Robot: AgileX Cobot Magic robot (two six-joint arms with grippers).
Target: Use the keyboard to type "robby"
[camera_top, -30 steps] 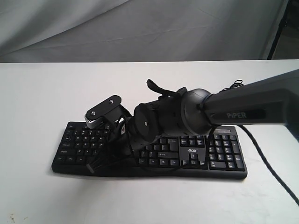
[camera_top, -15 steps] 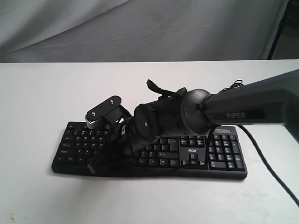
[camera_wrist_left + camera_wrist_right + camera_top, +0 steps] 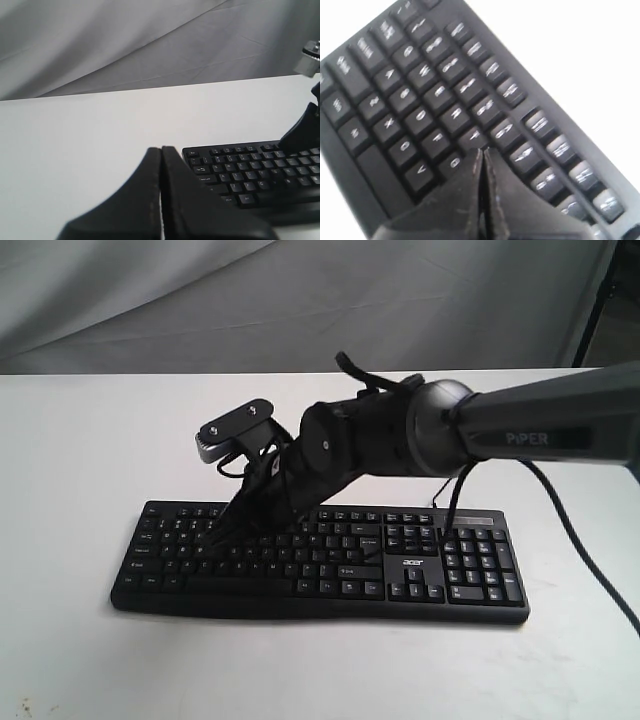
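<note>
I am holding my right gripper (image 3: 226, 524) pinched closed into one narrow tip, angled down over the left-hand letter keys of the keyboard (image 3: 440, 565) lying on the table (image 3: 80, 440), so only one key gets struck, while my left gripper (image 3: 161, 152), likewise closed, is waiting clear beside it.

keyboard (image 3: 435, 100) legends: blurred, right wrist view | right arm (image 3: 380, 440): hides upper-middle keys

A white table (image 3: 80, 440) stands before a wrinkled grey cloth backdrop (image 3: 300, 300).
</note>
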